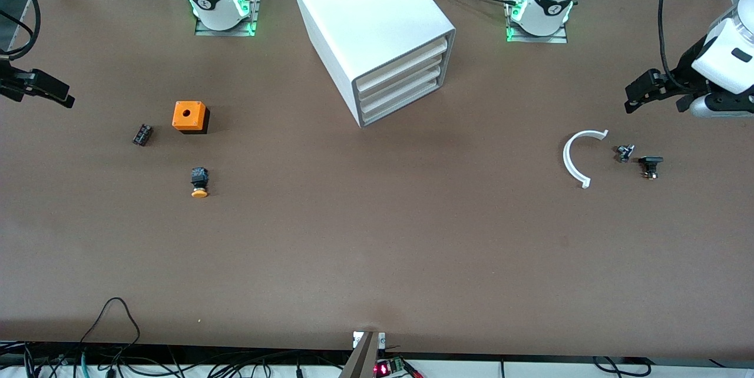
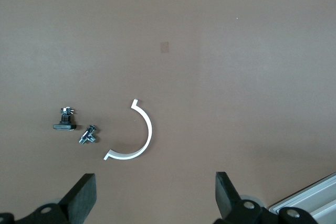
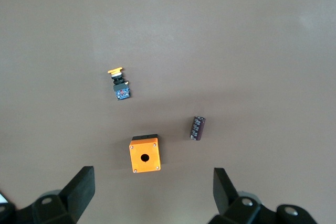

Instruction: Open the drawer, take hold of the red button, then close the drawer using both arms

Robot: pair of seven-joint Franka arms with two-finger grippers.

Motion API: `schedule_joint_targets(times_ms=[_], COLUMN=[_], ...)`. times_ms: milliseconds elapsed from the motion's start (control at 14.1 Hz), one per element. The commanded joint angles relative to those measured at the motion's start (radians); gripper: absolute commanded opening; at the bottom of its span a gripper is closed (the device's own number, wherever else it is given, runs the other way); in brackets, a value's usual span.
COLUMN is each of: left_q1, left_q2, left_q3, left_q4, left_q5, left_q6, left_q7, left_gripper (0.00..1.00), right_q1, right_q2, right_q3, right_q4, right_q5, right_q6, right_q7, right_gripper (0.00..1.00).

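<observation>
The white box cabinet [image 1: 377, 30] stands on the table between the two arm bases. Its four cream slat drawer fronts [image 1: 403, 80] are all shut. One corner of the cabinet shows in the left wrist view [image 2: 310, 200]. The red-capped button is not in view. My left gripper [image 1: 633, 98] hangs open and empty over the left arm's end of the table, its fingers [image 2: 84, 195] wide apart. My right gripper [image 1: 62, 95] hangs open and empty over the right arm's end, its fingers [image 3: 81, 190] wide apart.
Toward the right arm's end lie an orange box with a hole [image 1: 189, 116] [image 3: 144, 155], an orange-yellow capped button [image 1: 199, 182] [image 3: 119, 82] and a small dark component [image 1: 142, 135] [image 3: 197, 128]. Toward the left arm's end lie a white curved piece [image 1: 574, 160] [image 2: 137, 135] and two small metal parts [image 1: 625, 152] [image 1: 650, 165].
</observation>
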Motion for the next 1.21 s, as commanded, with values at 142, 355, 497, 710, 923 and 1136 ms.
schedule_joint_targets(times_ms=[142, 355, 497, 710, 923, 1136], left_q1=[0.004, 0.002, 0.001, -0.001, -0.007, -0.036], left_q2=[0.013, 0.013, 0.013, 0.013, 0.024, 0.109], left_q3=[-0.005, -0.008, -0.010, -0.010, -0.011, -0.037], left_q4=[0.033, 0.035, 0.035, 0.035, 0.035, 0.036], left_q5=[-0.016, -0.016, -0.016, -0.016, -0.021, -0.019], left_q6=[-0.024, -0.022, -0.022, -0.024, -0.052, -0.056], left_q7=[0.027, 0.028, 0.030, 0.025, 0.019, 0.022], left_gripper=[1.00, 1.00, 1.00, 1.00, 1.00, 1.00], right_q1=[0.005, 0.005, 0.005, 0.005, 0.029, 0.051], right_q2=[-0.018, -0.023, -0.022, 0.000, 0.014, 0.029], right_q3=[-0.002, -0.004, -0.004, -0.001, 0.002, 0.006], right_q4=[-0.027, -0.042, -0.041, -0.024, -0.019, -0.019], right_q5=[0.016, 0.018, 0.016, 0.068, 0.084, 0.082], right_q6=[0.001, 0.007, 0.007, 0.014, 0.015, 0.023], right_q7=[-0.007, -0.010, -0.012, -0.020, -0.018, -0.018], right_gripper=[1.00, 1.00, 1.00, 1.00, 1.00, 1.00])
